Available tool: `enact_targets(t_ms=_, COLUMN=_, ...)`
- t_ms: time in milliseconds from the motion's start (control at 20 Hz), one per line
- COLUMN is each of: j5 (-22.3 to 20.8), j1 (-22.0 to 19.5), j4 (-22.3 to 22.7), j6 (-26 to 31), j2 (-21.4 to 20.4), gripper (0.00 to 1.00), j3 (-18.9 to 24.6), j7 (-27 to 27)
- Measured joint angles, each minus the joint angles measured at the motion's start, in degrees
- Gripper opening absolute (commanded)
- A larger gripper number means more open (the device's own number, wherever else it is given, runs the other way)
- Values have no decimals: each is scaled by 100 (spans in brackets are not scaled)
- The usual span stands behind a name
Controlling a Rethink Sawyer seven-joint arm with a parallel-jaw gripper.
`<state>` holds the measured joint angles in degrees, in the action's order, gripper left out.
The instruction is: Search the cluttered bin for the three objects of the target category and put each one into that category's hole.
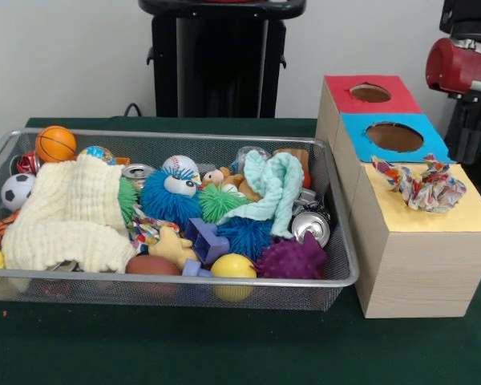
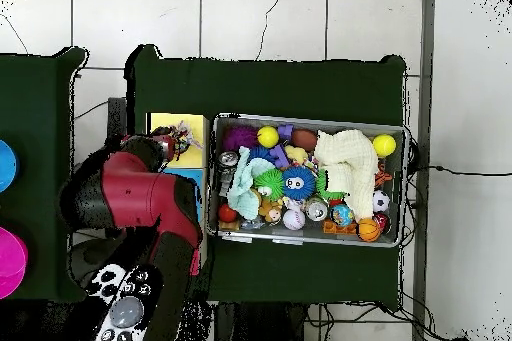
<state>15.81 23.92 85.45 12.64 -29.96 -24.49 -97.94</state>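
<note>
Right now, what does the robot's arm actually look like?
The arm is made of thick rounded segments in glossy dark red with black joints. In the front view only a red cylinder-shaped part with a black section above it and the gripper's fingers below it shows at the right edge. Near its base a black panel carries a round grey button and small white markings. The gripper itself is black.

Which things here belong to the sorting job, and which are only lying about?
Job: wire bin of clutter; wooden box with red hole and blue hole; crumpled colourful paper on its yellow top.
Lying about: blue disc and magenta disc on the side table; floor cables.
</note>
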Motion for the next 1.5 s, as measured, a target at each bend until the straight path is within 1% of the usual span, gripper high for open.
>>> enact_targets(t_ms=300, j5=-1, j1=29, j4=-1, j6=1, j2=76, gripper=0, j3=-178, j7=0)
enact_targets(t_ms=500, j5=-1, j1=14, j4=-1, j6=1, j2=121, gripper=0, j3=-170, j7=0)
enact_targets(t_ms=1100, j5=7, j1=-304, j4=89, j6=42, j2=164, gripper=0, j3=178, j7=0)
enact_targets(t_ms=1250, j5=33, j1=-365, j4=124, j6=171, j2=176, gripper=0, j3=275, j7=0)
enact_targets(t_ms=1400, j5=93, j1=-491, j4=160, j6=635, j2=225, gripper=0, j3=465, j7=0)
enact_targets(t_ms=1500, j5=119, j1=-534, j4=158, j6=763, j2=236, gripper=0, j3=518, j7=0)
